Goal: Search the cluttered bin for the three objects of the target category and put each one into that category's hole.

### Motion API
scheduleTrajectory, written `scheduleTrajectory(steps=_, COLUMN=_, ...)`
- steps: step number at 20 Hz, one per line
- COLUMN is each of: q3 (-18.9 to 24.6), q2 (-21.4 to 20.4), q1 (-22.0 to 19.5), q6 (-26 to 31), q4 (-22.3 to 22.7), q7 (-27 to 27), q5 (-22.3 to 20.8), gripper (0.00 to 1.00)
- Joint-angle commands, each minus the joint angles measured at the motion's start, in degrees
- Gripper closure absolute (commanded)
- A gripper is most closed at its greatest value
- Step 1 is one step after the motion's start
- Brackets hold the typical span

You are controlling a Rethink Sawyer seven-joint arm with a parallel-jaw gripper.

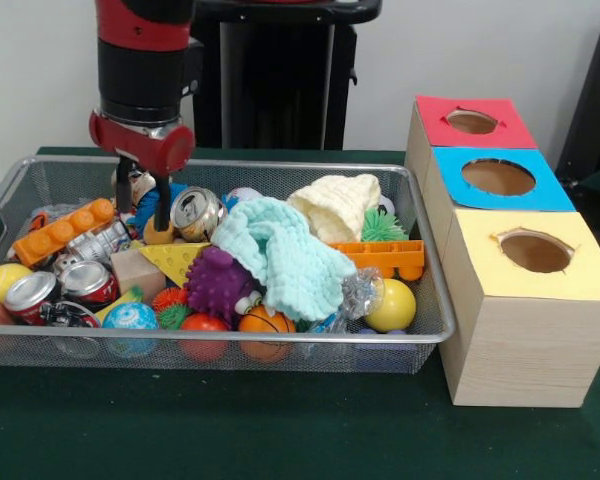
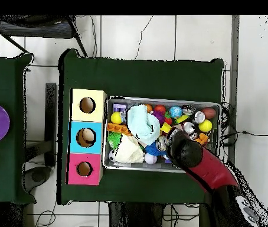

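The jaws (image 1: 147, 203) hang parted inside the wire bin (image 1: 425, 330), near its far rim, just above the crowded toys beside a can (image 1: 196, 212); the holed boxes (image 1: 520, 300) stand alongside

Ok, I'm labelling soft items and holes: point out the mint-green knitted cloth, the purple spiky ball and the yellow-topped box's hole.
Mint-green knitted cloth (image 1: 280, 250): front view, middle fold.
Purple spiky ball (image 1: 218, 283): front view, centre.
Yellow-topped box's hole (image 1: 536, 251): front view, opening.

Bin (image 1: 420, 335) left of box row (image 1: 525, 330); cloth (image 1: 285, 250) atop clutter; cans (image 1: 60, 290) bin's left.
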Motion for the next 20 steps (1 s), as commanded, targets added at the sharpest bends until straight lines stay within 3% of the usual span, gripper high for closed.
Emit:
scheduleTrajectory(steps=1, q3=-3.72, q2=7.20, q1=1.47, q6=5.14, q4=-3.88, q7=7.45, q5=-1.28, gripper=0.00)
scheduleTrajectory(steps=3, q3=-5.33, q2=8.89, q1=2.06, q6=4.63, q4=-4.97, q7=7.71, q5=-1.03, gripper=0.00)
scheduleTrajectory(steps=14, q3=-17.48, q2=6.00, q1=11.13, q6=14.20, q4=-1.69, q7=12.21, q5=1.02, gripper=0.00)
scheduleTrajectory(steps=17, q3=-18.22, q2=4.53, q1=11.63, q6=15.54, q4=-0.36, q7=11.84, q5=0.79, gripper=0.00)
scheduleTrajectory(steps=20, q3=-15.92, q2=4.33, q1=10.07, q6=10.69, q4=2.00, q7=11.89, q5=0.99, gripper=0.00)
